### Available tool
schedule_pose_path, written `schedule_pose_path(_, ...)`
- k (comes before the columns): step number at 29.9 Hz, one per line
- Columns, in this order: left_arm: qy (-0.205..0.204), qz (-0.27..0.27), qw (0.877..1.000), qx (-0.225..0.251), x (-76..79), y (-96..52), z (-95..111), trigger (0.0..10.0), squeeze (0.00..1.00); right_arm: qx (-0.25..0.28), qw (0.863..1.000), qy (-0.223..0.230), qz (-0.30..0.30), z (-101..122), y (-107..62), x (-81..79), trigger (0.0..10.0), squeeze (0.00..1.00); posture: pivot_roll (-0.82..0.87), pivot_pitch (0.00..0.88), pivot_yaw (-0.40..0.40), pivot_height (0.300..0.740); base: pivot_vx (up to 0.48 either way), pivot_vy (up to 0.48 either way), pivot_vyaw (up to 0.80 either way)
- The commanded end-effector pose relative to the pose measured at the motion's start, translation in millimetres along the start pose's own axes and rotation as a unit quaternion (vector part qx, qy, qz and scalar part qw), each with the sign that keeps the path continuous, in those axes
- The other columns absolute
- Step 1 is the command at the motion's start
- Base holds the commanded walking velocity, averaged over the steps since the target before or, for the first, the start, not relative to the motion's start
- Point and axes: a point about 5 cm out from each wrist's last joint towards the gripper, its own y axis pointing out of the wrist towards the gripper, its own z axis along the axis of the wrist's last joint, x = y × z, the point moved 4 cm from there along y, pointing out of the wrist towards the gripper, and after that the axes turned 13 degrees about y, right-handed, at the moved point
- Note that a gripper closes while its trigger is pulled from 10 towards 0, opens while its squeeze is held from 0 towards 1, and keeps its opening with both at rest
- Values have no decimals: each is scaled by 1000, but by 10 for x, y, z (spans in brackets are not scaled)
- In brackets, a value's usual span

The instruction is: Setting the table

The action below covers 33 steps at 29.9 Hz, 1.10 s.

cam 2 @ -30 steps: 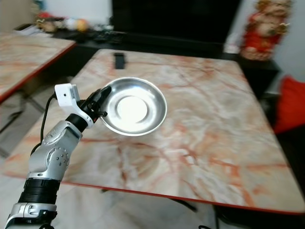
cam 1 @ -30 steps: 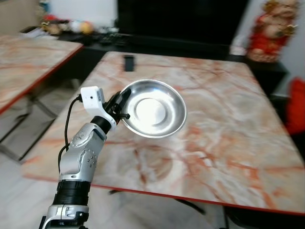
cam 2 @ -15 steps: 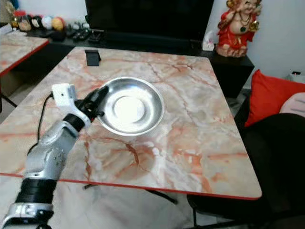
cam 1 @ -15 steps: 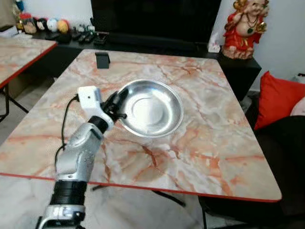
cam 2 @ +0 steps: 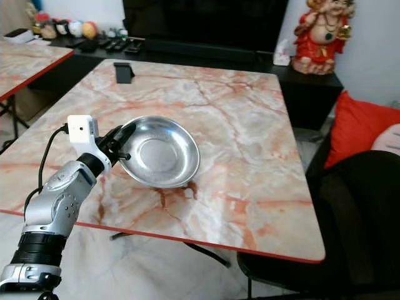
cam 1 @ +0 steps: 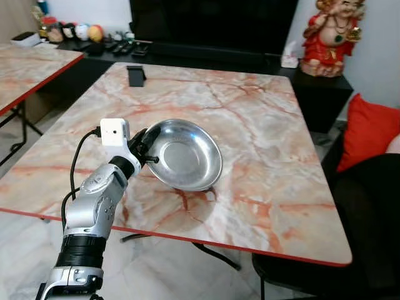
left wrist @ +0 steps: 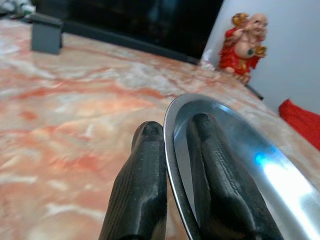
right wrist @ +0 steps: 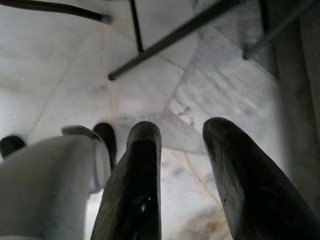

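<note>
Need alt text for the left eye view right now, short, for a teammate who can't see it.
The left pincer grips the rim of a shiny steel bowl, holding it tilted over the marble table. A small dark stand sits at the far edge; a red figurine stands beyond.

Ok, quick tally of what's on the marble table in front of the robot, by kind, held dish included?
Steel bowl: 1, pinched at its rim by the left gripper, tilted over the table.
Small dark stand: 1, at the far left corner.
Total: 2
</note>
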Motion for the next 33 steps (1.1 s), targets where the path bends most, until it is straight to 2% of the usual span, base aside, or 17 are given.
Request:
schedule_pose_path(1,1,-3,1000,-14,18,-2,-57,10000,0,-4,1000,0,-1,-28,-5,11,10000,0,119,0,-76,728,0,0,0)
schedule_pose_path(4,-7,-1,1000,-26,13,-10,-120,10000,0,-4,1000,0,-1,-27,-5,9,10000,0,117,0,-75,728,0,0,0)
schedule_pose_path(6,-32,4,999,-42,3,-39,-221,10000,0,-4,1000,0,-1,-26,-5,8,10000,0,114,0,-74,728,0,0,0)
schedule_pose_path(12,-32,10,998,-58,-52,-76,-282,10000,0,-4,1000,-1,0,-28,-5,5,10000,0,116,0,-73,728,0,0,0)
schedule_pose_path(23,-6,-4,995,-99,-58,-200,-485,10000,0,-6,1000,-4,-1,-42,-8,11,10000,0,124,0,-73,728,0,0,0)
schedule_pose_path(33,14,-11,992,-122,-31,-247,-613,10000,0,-7,1000,-6,-1,-43,-8,10,10000,0,126,0,-74,728,0,0,0)
